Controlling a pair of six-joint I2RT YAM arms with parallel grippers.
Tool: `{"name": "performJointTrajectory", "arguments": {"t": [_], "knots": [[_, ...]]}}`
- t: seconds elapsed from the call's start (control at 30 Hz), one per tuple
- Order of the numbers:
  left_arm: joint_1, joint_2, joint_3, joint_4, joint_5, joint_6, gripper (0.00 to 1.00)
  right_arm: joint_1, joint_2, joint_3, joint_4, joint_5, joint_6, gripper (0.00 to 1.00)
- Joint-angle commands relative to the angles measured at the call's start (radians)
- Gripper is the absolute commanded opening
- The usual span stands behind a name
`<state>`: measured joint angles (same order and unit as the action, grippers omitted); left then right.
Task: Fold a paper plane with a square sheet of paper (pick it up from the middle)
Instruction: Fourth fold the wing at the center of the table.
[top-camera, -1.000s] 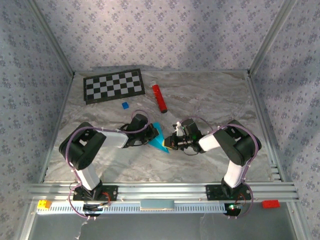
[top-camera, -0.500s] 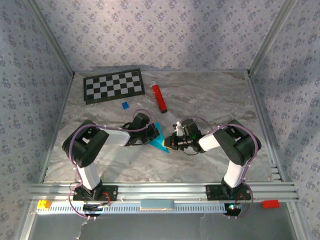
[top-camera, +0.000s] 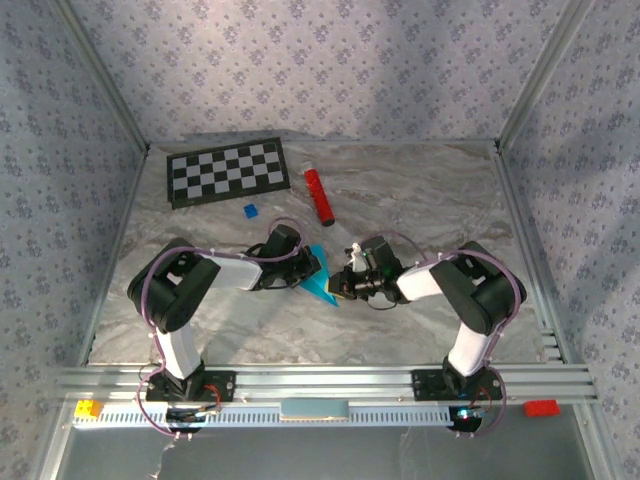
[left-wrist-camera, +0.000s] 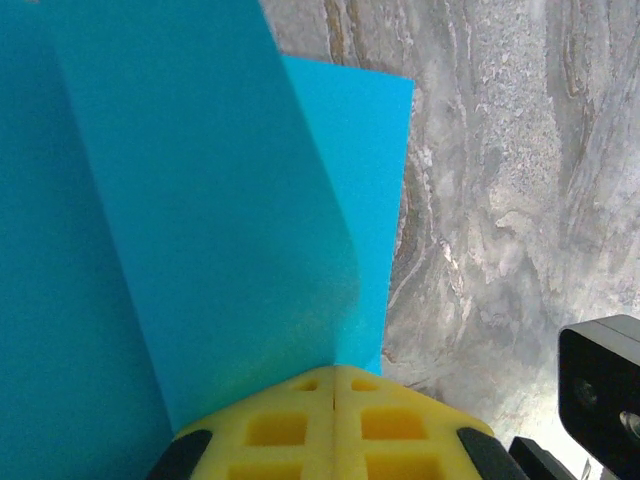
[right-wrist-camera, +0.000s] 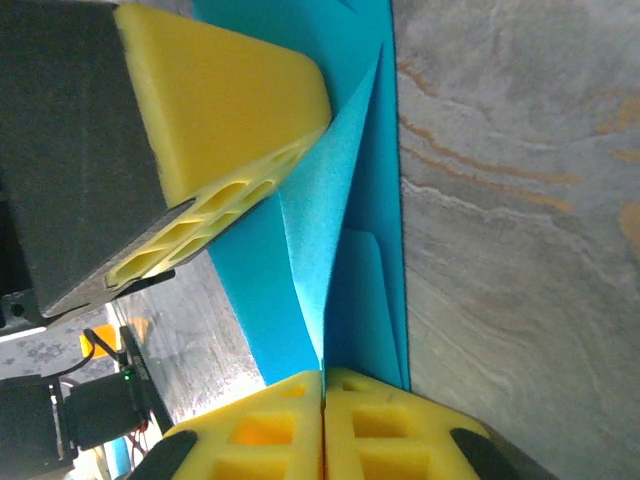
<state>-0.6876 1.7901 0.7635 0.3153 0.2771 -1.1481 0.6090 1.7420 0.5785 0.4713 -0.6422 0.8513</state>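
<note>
The cyan-blue square sheet of paper (top-camera: 321, 289), folded into a pointed wedge of several layers, rests between both grippers on the marble table (top-camera: 420, 200). My left gripper (top-camera: 311, 268) is shut on its left side; in the left wrist view the yellow pads (left-wrist-camera: 270, 430) meet with the paper (left-wrist-camera: 200, 200) rising out of the seam. My right gripper (top-camera: 341, 284) is shut on the opposite side. In the right wrist view its gripper (right-wrist-camera: 323, 378) pinches a standing flap of the paper (right-wrist-camera: 305, 240), and the left gripper's yellow pad (right-wrist-camera: 225, 100) shows at top left.
A checkerboard (top-camera: 225, 172) lies at the back left. A red cylinder (top-camera: 319, 195) and a tiny dark-blue block (top-camera: 250, 211) lie behind the grippers. A yellow brick (top-camera: 88, 408) and a red brick (top-camera: 541, 407) sit on the front rail. Patterned walls close three sides.
The left arm's elbow has swung slightly to the right and the right gripper has stayed in place. The paper stays pinched between both grippers in nearly the same place.
</note>
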Motion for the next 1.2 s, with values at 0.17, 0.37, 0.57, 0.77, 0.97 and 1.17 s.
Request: {"name": "performJointTrajectory", "arguments": {"t": [0.17,0.37,0.57,0.77,0.97,1.17], "knots": [[-0.006,0.046,-0.002,-0.079,0.005,0.021,0.0,0.016,-0.059,-0.002,-0.264,0.099,-0.096,0.16],[-0.006,0.049,-0.001,-0.075,0.007,0.021,0.0,0.033,-0.068,0.0,-0.303,0.113,-0.122,0.17],[-0.006,0.051,-0.004,-0.077,0.005,0.02,0.0,0.049,-0.064,0.0,-0.353,0.15,-0.15,0.15],[-0.007,0.052,-0.006,-0.081,0.004,0.021,0.0,0.045,-0.056,-0.015,-0.319,0.129,-0.137,0.05],[-0.007,0.054,-0.008,-0.085,0.0,0.025,0.0,0.034,-0.081,-0.033,-0.299,0.114,-0.118,0.08],[-0.007,0.057,-0.012,-0.082,-0.003,0.027,0.0,0.033,-0.128,-0.031,-0.364,0.139,-0.153,0.17]]}}
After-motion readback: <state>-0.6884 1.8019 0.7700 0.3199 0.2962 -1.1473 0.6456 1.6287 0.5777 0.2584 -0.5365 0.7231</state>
